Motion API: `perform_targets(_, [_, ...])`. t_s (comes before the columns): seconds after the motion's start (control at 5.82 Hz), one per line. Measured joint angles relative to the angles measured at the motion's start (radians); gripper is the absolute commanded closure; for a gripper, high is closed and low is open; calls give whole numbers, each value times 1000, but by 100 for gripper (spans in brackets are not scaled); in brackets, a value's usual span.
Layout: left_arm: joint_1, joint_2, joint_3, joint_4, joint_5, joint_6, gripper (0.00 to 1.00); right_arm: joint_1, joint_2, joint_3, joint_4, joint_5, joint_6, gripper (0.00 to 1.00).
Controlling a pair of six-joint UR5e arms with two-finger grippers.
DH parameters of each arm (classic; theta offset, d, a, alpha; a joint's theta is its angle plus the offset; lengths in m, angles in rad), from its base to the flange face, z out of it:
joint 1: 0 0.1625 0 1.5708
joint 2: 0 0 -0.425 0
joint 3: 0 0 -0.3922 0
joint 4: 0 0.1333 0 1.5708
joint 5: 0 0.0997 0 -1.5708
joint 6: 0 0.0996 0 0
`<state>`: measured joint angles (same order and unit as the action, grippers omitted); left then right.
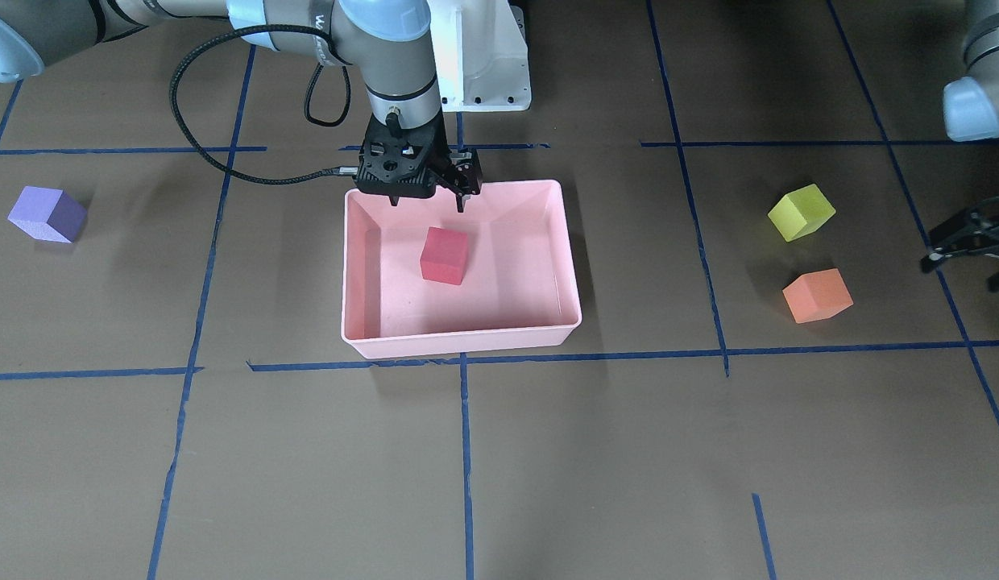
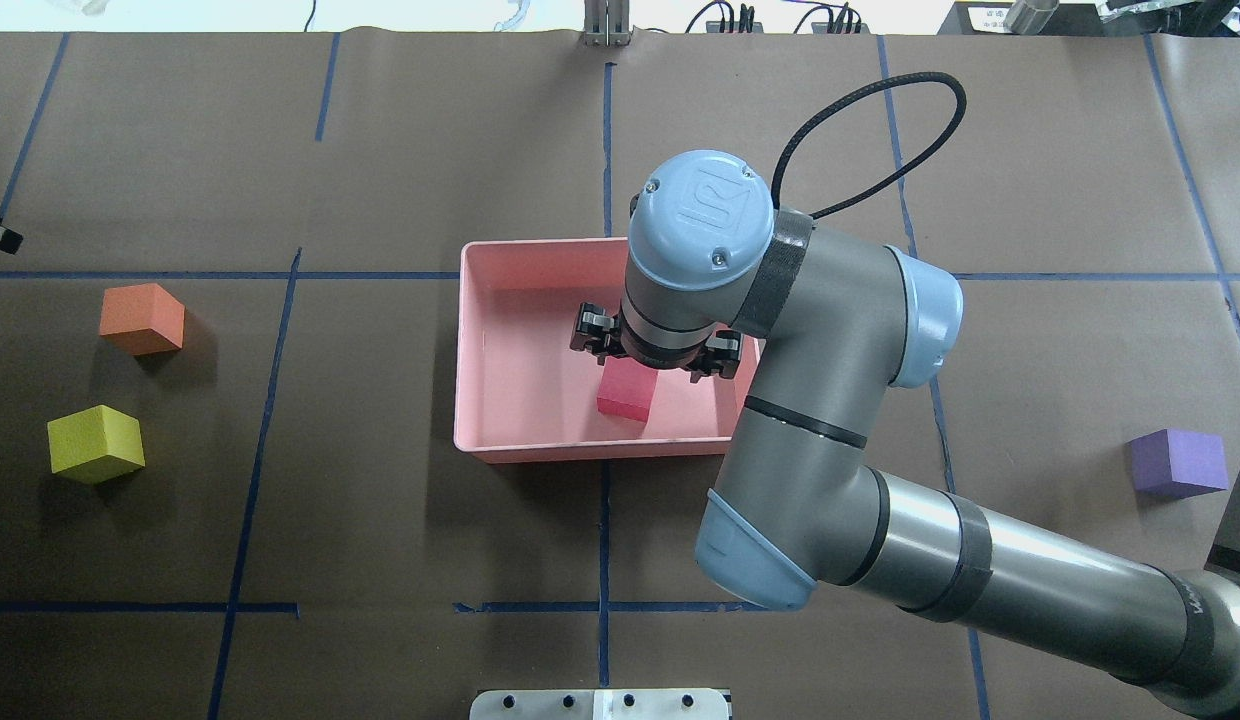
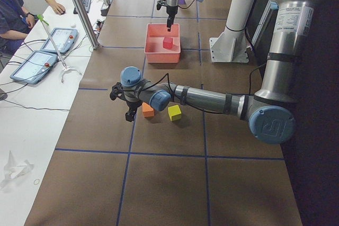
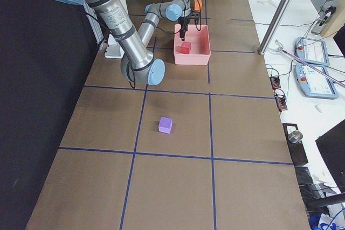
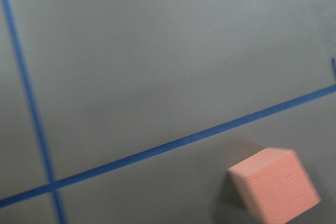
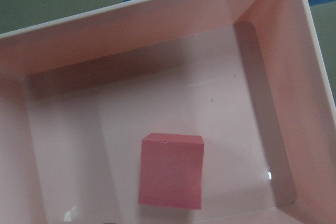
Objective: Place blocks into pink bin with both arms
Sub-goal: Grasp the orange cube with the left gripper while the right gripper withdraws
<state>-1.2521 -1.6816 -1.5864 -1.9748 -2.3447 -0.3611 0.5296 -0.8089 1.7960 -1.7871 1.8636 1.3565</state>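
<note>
The red block (image 1: pixel 445 255) lies loose on the floor of the pink bin (image 1: pixel 459 342), and shows in the right wrist view (image 6: pixel 170 171). My right gripper (image 1: pixel 428 204) hangs open and empty above the bin's robot-side half, just over the red block. The purple block (image 1: pixel 47 214) sits far out on my right side. The yellow-green block (image 1: pixel 801 212) and the orange block (image 1: pixel 817 296) sit on my left side. My left gripper (image 1: pixel 960 272) is open and empty, raised beside the orange block, which shows in the left wrist view (image 5: pixel 273 190).
The white robot base (image 1: pixel 483 56) stands behind the bin. Blue tape lines (image 1: pixel 465 451) cross the brown table. In the exterior left view, operators (image 3: pixel 13 11) with tablets (image 3: pixel 34 66) sit at a white side table, and a metal post (image 3: pixel 79 9) stands at the table's edge.
</note>
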Motion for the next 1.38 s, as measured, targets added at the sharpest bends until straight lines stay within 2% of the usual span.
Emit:
perform_targets(0.17, [60,-1,2,-52,45,-162,0,40,-5,39,-66,26,-97,0])
perform_targets(0.52, [148,-2,6,-89,107,-373,0,172,-50,80,-114,131,-293,0])
perform_targets(0.86, [190,-2,19,-93,117,-471,0,285,-113,104,-118,212,-450,0])
perform_targets(1.2, [241,-4,27,-94,133,-513,0,331,-154,119,-118,233,-529,0])
perform_targets(1.38, [266,-13,45,-93,148,-517,4,340,-173,125,-118,234,-559,0])
